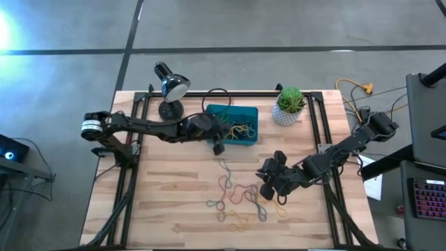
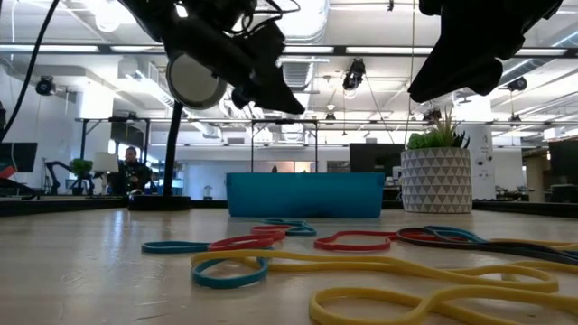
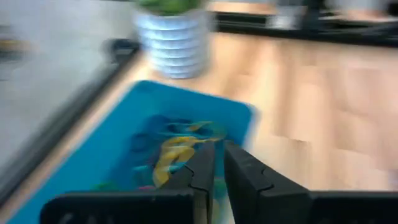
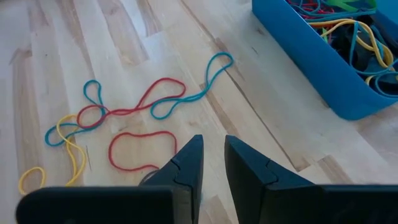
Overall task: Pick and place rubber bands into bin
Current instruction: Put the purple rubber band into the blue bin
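The teal-blue bin point(image 1: 240, 115) stands at the far middle of the table, and several rubber bands point(image 3: 177, 149) lie inside it. More rubber bands point(image 1: 237, 199) in red, blue, yellow and black lie loose on the wood nearer the front point(image 4: 134, 112). My left gripper point(image 1: 218, 147) hangs above the bin's near left corner. Its fingers point(image 3: 242, 171) are almost together with nothing between them. My right gripper point(image 1: 268, 180) hovers over the right end of the loose bands. Its fingers point(image 4: 186, 165) stand a narrow gap apart and hold nothing.
A black desk lamp point(image 1: 171, 87) stands at the far left of the bin. A white patterned plant pot point(image 1: 288, 111) stands at its right. Black frame rails point(image 1: 132, 139) run along the table's left and right sides. Bare wood lies at the front left.
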Motion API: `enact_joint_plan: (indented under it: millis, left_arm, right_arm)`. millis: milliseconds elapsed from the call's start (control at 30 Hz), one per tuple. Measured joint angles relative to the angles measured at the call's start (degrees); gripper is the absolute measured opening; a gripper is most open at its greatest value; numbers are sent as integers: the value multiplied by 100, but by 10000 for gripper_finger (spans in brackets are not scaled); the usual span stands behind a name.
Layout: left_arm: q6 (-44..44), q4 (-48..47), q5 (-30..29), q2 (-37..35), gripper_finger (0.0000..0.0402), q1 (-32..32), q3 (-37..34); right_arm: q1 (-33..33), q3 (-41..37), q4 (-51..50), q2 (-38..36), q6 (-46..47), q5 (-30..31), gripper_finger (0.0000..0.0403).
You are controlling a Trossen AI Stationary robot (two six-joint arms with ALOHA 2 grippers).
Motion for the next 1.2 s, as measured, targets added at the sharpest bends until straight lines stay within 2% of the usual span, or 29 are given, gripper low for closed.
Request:
enact_joint_plan:
  millis: [67,200,433,567,667,900,1200]
  left_arm:
    - [-28,-127,598,-3,8,4,-8]
    - [-368,-763,1237,8,6,-15,-20]
    - [-969,-1522,2715,1,6,-88,-23]
    - [-1077,-1908,3661,-9,5,-186,-25]
    - [-1070,-2278,4109,-13,5,-307,-35]
    - [-1040,-2608,4202,-14,5,-569,-210]
    - [-1082,-2633,4137,-14,5,-644,-394]
  right_arm:
    - [0,0,4,-5,-9,-13,56]
    - [0,0,248,-29,-12,-7,57]
    - [-11,0,1016,-46,-71,116,57]
    - [-11,0,1123,-43,-74,-329,57]
    - [-11,0,1132,4,-71,-848,57]
    - [6,0,1143,379,-73,-1877,57]
    - [42,0,1514,1374,-156,-1930,70]
